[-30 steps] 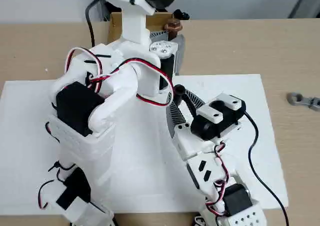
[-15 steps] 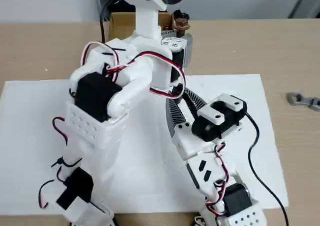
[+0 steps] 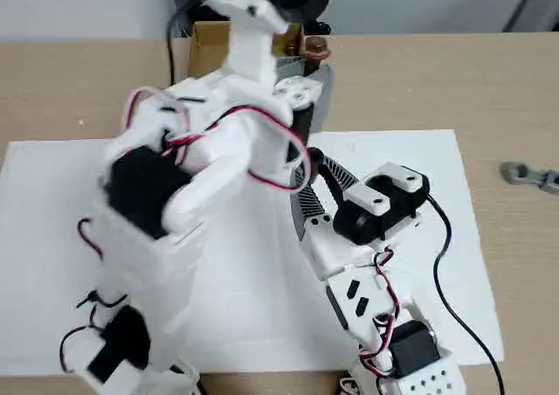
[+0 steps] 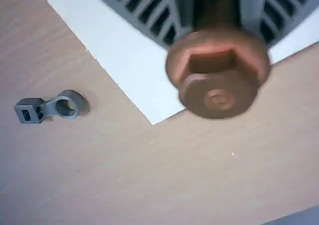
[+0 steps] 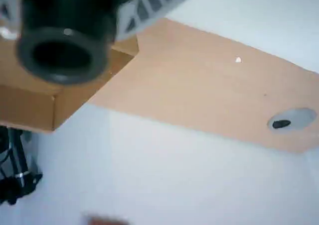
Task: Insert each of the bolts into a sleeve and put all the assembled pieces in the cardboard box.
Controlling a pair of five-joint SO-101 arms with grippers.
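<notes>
My left gripper (image 3: 307, 63) is shut on a copper bolt (image 3: 315, 49) by the right end of the cardboard box (image 3: 206, 44) at the table's back edge. In the left wrist view the bolt's hex head (image 4: 218, 75) sticks out from between the grey ribbed fingers (image 4: 144, 11), above the white sheet's corner. My right gripper (image 3: 311, 166) is over the middle of the white sheet (image 3: 419, 185), shut on a black sleeve (image 3: 313, 158). The right wrist view looks into the sleeve's open bore (image 5: 62, 55), with the cardboard box (image 5: 30, 103) behind it.
A small grey ring-ended part (image 3: 527, 175) lies on the bare wood to the right of the sheet; the left wrist view has it as the grey part (image 4: 50, 107). The left arm's bulk covers much of the sheet's left half.
The left arm swung right, then back to the left and blurred; the bolt stayed near the box's right end. The right arm with the sleeve has not moved.
</notes>
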